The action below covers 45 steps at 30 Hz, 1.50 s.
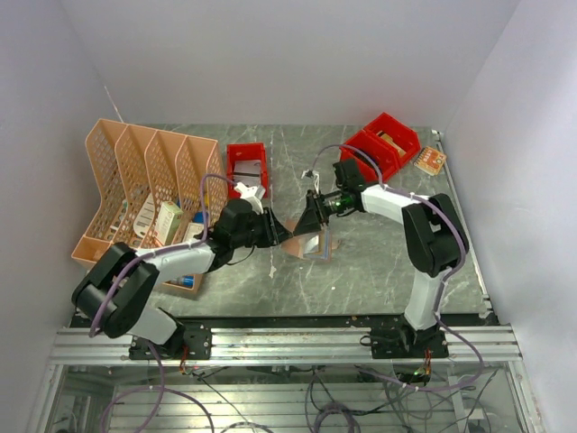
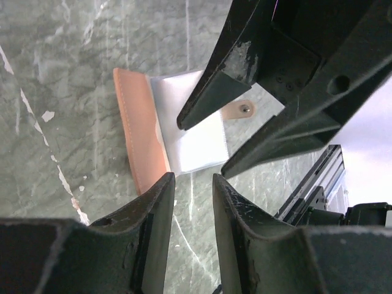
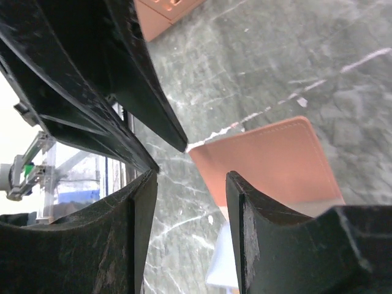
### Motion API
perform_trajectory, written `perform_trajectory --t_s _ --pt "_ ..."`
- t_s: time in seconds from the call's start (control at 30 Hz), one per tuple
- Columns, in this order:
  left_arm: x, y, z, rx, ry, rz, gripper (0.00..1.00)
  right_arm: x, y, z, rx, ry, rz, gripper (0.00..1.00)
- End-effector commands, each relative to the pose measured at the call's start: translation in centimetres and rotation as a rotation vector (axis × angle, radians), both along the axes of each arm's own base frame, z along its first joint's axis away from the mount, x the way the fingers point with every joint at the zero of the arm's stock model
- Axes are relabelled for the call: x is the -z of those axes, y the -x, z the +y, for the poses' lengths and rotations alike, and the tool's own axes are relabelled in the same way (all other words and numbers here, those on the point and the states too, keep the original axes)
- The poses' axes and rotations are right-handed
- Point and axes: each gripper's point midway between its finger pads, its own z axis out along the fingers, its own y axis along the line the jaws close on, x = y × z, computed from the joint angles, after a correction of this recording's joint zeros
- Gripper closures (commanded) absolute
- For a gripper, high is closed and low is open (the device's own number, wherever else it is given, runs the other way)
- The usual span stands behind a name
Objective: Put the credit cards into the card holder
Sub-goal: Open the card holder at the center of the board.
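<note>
A grey-green, marble-patterned surface (image 1: 379, 262) sits between plain white walls, with a ribbed aluminium rail (image 1: 288, 343) along its near edge. At the far left stands a peach mesh file rack (image 1: 135, 171) with slanted dividers. A small red plastic bin (image 1: 246, 167) sits at the far middle, and more red bins (image 1: 383, 142) are at the far right corner.

The card holder (image 2: 138, 135) lies open with its flap standing up near the centre of the surface, well apart from the rack and the bins. Its outer flap is smooth tan leather-like material with a stitched border and rounded corners. Beside the flap is a pale, glossy rectangular panel; whether this is a pocket or a card cannot be told. A small tan tab with a metal snap pokes out past the panel.

Both arms reach inward and meet over the holder. The left hand (image 2: 193, 180) hovers at the holder's edge, its black, scuffed fingers a narrow gap apart with nothing between them. The right hand (image 3: 190, 177) faces it from the other side, fingers spread wider over the pale panel, clamping nothing visible. The two hands' fingertips come very close together, leaving little free room between them. Bare surface lies open to the near right.
</note>
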Motion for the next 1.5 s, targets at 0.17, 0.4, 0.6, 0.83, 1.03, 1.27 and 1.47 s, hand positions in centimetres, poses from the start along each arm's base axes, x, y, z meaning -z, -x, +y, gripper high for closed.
perform_trajectory --t_s 0.17,0.4,0.6,0.83,1.03,1.27,1.47 --pt "-2.0 0.0 -2.6 0.067 -0.086 -0.098 0.54 -0.3 -1.0 -7.6 0.224 0.197 -0.176 0.75" --pt "0.5 -1.5 -4.2 0.042 -0.302 -0.094 0.40 4.1 -1.1 -10.2 0.284 0.390 -0.153 1.00" --pt "4.4 -1.5 -3.7 0.058 -0.418 -0.031 0.34 6.1 -1.5 -11.2 0.327 0.480 -0.119 1.00" --pt "6.4 -0.9 -2.2 0.034 -0.465 0.006 0.37 6.6 -1.1 -10.9 0.322 0.466 -0.083 1.00" --pt "8.3 -0.1 -1.8 0.056 -0.484 0.046 0.56 7.2 -1.1 -10.5 0.313 0.465 -0.057 1.00" --pt "9.9 0.9 -2.0 0.082 -0.465 0.085 0.68 8.0 -0.6 -9.9 0.286 0.500 -0.061 1.00" --pt "10.0 1.6 -2.5 0.107 -0.413 0.091 0.68 5.4 -2.2 -9.0 0.281 0.496 -0.188 1.00"
